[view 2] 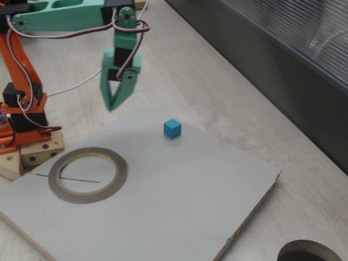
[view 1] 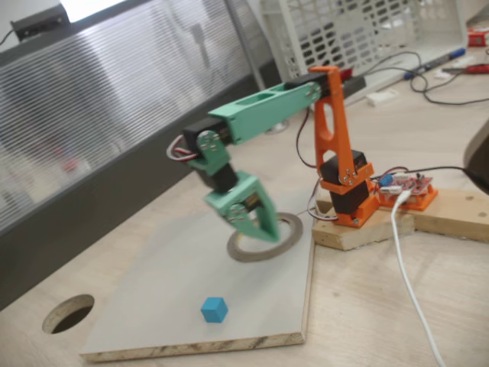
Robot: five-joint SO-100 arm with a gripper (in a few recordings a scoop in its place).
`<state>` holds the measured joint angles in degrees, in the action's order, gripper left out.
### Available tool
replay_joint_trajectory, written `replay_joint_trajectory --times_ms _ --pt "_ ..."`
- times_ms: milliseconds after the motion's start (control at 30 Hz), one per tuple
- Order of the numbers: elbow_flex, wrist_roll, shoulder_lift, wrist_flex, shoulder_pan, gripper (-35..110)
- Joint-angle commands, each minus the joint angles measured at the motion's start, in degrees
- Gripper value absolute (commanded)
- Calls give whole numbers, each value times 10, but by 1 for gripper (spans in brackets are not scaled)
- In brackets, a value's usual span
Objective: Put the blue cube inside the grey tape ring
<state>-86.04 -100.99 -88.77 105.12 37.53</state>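
Observation:
The blue cube (view 1: 215, 309) (view 2: 172, 128) sits alone on a pale board (view 1: 153, 290) (view 2: 179, 206). The grey tape ring (view 1: 294, 229) (view 2: 87, 197) lies flat on the same board, near the arm's base. My green gripper (view 1: 269, 235) (view 2: 111, 106) hangs tip-down above the board with its fingers meeting at the tips and nothing between them. In a fixed view (view 1: 269, 235) it covers part of the ring's rim. In the other it hangs a short way up and left of the cube, touching neither thing.
The arm's orange base stands on wooden blocks (view 1: 443, 214) (view 2: 32, 155) at the board's edge. A dark round hole (view 1: 69, 313) (view 2: 310, 253) is cut through the table near the board. A white cable (view 1: 412, 290) trails from the base, and a white basket (view 1: 344, 30) stands behind it.

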Motion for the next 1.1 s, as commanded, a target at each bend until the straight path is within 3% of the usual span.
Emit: replay_joint_trajectory --times_ms 0,233,1067 --pt "222 -6 147 4 6 -2" --pt "482 -6 329 4 6 -2" --pt "490 -6 336 11 7 -2"
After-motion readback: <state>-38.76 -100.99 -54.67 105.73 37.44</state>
